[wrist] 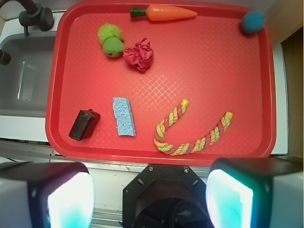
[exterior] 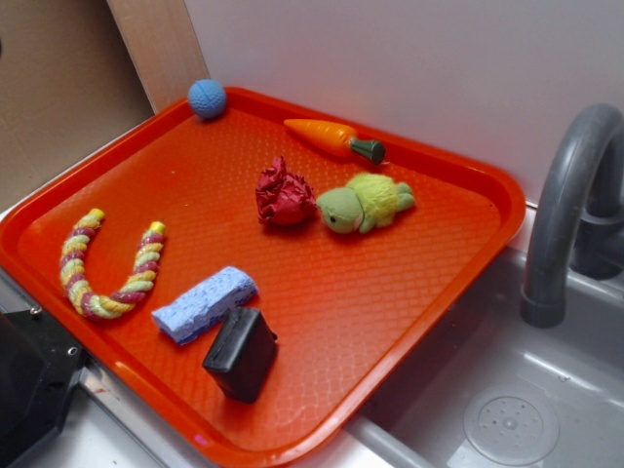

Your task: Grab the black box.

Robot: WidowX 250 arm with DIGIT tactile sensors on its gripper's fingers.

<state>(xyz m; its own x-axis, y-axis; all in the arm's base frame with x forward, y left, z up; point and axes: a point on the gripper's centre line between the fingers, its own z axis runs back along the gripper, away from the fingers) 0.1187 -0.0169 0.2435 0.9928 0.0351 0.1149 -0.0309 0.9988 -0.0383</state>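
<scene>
A: We logged the black box (exterior: 240, 353) near the front edge of the red tray (exterior: 429, 244), lying on the tray surface, skewed to the tray's sides. Nothing rested on it.

B: Agreed. In the wrist view we found it toward the tray's lower left corner (wrist: 84, 124), with the blue sponge (wrist: 123, 116) just beside it. In the exterior view the two looked close enough to touch at one corner; from above we saw a narrow strip of red between them.

A: The gripper (wrist: 149, 197)?

B: We noted its two fingers (wrist: 66, 202) filling the bottom corners of the wrist view, spread wide and holding nothing. It hung off the tray's near edge, well apart from the box. In the exterior view only a dark piece of the arm (exterior: 29, 385) showed at lower left.

A: Other items we recorded: a striped rope toy (exterior: 107, 268) curled in a U beside the sponge, a crumpled red cloth (exterior: 283, 193) touching a green plush turtle (exterior: 366, 202) mid-tray, an orange carrot (exterior: 331, 137) along the far rim, a blue ball (exterior: 207, 98) in the far corner.

B: And a grey sink (exterior: 507, 409) with its faucet (exterior: 570, 210) beside the tray.
</scene>
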